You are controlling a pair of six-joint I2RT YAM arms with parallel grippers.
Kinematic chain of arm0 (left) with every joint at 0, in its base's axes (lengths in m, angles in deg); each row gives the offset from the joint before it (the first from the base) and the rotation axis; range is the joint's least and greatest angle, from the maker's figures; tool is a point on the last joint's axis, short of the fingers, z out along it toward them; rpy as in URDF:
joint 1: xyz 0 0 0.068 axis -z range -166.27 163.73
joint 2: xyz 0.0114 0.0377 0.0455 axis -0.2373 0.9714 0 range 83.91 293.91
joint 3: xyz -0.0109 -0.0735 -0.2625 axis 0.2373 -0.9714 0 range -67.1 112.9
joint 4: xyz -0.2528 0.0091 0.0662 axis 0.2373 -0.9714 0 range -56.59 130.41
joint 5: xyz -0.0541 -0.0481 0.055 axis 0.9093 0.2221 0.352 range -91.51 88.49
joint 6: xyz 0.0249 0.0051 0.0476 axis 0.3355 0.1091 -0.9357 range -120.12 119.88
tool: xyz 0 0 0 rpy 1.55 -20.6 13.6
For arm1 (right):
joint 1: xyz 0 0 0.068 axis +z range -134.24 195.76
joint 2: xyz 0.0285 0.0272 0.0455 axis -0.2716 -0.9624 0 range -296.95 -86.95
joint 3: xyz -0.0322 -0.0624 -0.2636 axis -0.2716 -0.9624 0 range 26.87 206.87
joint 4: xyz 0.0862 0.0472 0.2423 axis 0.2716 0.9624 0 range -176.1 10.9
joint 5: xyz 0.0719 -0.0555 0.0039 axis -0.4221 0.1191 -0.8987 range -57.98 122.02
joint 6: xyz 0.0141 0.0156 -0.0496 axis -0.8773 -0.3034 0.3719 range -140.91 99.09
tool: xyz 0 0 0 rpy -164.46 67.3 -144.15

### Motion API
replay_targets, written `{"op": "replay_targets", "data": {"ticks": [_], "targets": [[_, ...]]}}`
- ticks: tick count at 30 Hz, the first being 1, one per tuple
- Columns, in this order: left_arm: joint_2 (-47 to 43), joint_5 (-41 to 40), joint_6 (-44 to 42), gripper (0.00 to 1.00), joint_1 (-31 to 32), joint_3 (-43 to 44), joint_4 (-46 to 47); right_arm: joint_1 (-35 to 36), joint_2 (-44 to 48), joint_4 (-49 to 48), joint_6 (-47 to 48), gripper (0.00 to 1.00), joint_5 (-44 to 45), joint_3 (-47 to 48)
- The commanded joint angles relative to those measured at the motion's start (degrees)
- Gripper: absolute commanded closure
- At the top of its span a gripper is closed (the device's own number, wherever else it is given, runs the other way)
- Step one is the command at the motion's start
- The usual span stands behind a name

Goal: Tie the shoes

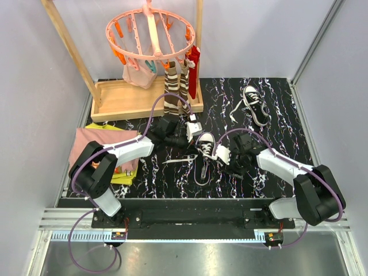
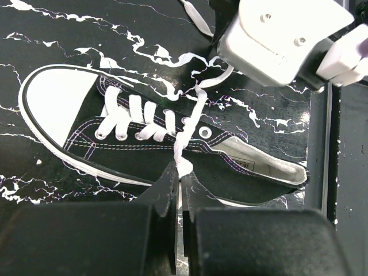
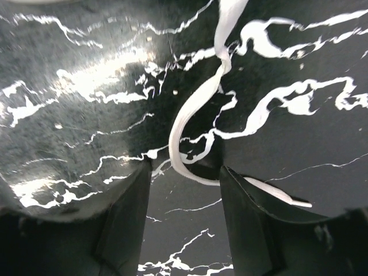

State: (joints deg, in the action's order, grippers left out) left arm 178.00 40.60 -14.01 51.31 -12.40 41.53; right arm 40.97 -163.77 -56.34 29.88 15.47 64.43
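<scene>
One black sneaker [image 1: 205, 144] with a white toe cap lies mid-mat between my two grippers. The other shoe [image 1: 255, 104] lies at the far right with its laces loose. In the left wrist view the near shoe [image 2: 144, 144] sits upright. My left gripper [image 2: 181, 172] is shut on a white lace [image 2: 190, 123] that runs up from its eyelets. My right gripper [image 3: 184, 172] is open just above the mat. A loose lace loop [image 3: 192, 109] lies by its fingertips and passes under the right finger [image 3: 253, 213]. From above it [image 1: 227, 158] sits right of the shoe.
A wooden rack with a tray base [image 1: 132, 98] stands at the back left. A pink peg hanger [image 1: 150, 31] holds brown striped socks [image 1: 172, 86] and a red one [image 1: 194, 69]. Folded pink and yellow cloths [image 1: 103, 144] lie at the left edge.
</scene>
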Motion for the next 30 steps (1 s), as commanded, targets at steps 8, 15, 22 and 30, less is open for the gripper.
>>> {"op": "replay_targets", "data": {"ticks": [8, 15, 22, 30], "targets": [[-1.18, 2.98, -0.87, 1.0, 0.21, 0.5, 1.95, -1.13, 0.17, 0.13, 4.23, 0.6, 3.46, -1.88], [-1.88, 2.89, -1.14, 1.0, 0.21, 0.24, 1.95, -3.5, 0.44, -0.84, 1.08, 1.0, 5.22, 1.72], [-4.26, 3.33, -4.91, 1.0, 0.21, -1.26, 1.34, -6.05, 2.73, -6.46, -8.58, 1.0, 3.13, 11.81], [-6.19, 4.91, -9.75, 1.0, 0.39, -3.54, 1.25, -5.61, -7.18, -9.02, -20.26, 1.0, -10.49, 26.13]]}}
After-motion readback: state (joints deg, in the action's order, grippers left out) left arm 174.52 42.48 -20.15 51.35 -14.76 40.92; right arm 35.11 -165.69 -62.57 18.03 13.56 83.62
